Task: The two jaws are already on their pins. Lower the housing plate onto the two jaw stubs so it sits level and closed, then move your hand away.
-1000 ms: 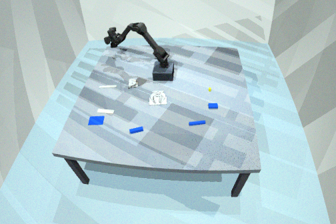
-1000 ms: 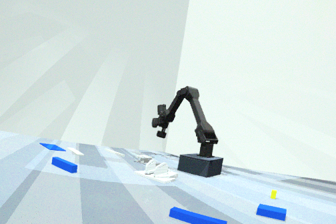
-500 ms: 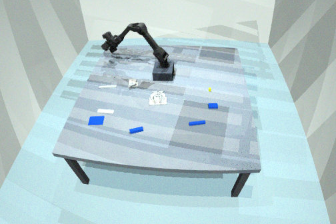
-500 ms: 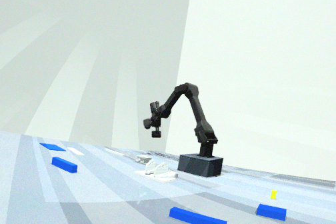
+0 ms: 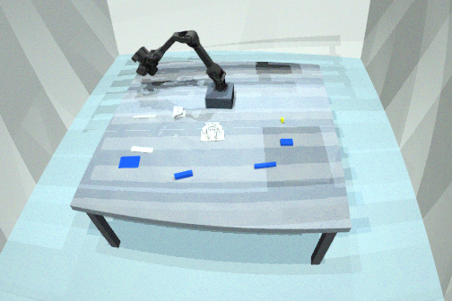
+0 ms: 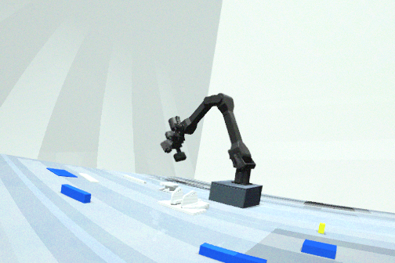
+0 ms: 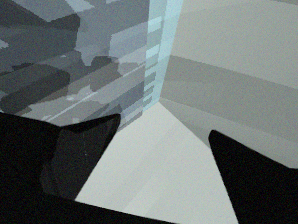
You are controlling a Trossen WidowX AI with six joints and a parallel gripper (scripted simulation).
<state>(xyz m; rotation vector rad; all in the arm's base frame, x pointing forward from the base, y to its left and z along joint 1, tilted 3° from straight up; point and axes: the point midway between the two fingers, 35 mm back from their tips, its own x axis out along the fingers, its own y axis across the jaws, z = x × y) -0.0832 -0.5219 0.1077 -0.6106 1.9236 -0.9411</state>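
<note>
A white base plate [image 5: 204, 138] [image 6: 193, 211] lies flat mid-table. Two white upright fins, seemingly the jaws [image 6: 190, 199], stand on it; a curved outline shows on it from above. A smaller white piece [image 5: 178, 110] [image 6: 169, 184], probably the housing plate, lies apart from the base, towards the back left; its exact shape and tilt are too small to tell. My gripper [image 5: 139, 64] [image 6: 172, 152] [image 7: 164, 126] is open and empty, high above the table's back left, away from both. Neither white part shows in the wrist view.
Two white strips [image 5: 144, 116] [image 5: 142, 150] and a blue flat plate [image 5: 129, 162] lie at the left. Blue bars [image 5: 183, 175] [image 5: 265, 165] lie towards the front; a blue block [image 5: 286, 142] and small yellow piece [image 5: 282, 120] lie right. The arm's dark base box [image 5: 219, 98] stands behind the white base plate.
</note>
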